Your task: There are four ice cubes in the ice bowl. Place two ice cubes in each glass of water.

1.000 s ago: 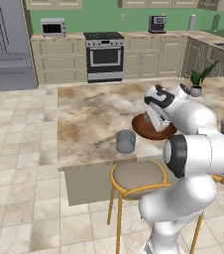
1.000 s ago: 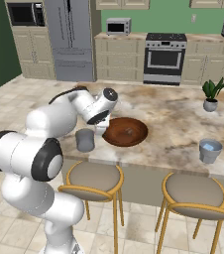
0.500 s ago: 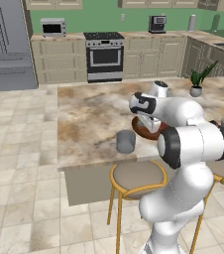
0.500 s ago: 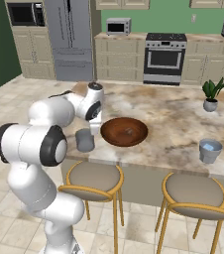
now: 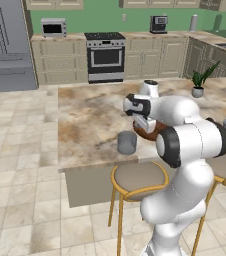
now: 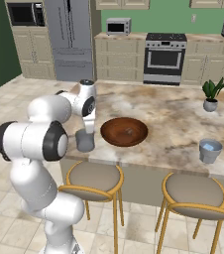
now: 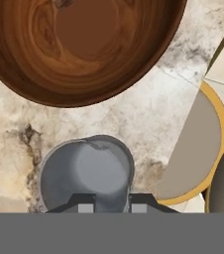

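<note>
Pincer (image 7: 112,202) swung from bowl (image 7: 79,49) to above glass (image 7: 86,173) | grip (contents hidden): cannot tell

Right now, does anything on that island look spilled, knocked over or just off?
Nothing stands out. The ice bowl sits flat on the island, both glasses stand upright, and the marble around them looks dry. The plant pot is upright too.

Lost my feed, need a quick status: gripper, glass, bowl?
Gripper above the near glass, jaws narrow, contents unclear. Ice bowl beside the glass, apart. Second glass far along the counter. Nothing in the way.
</note>
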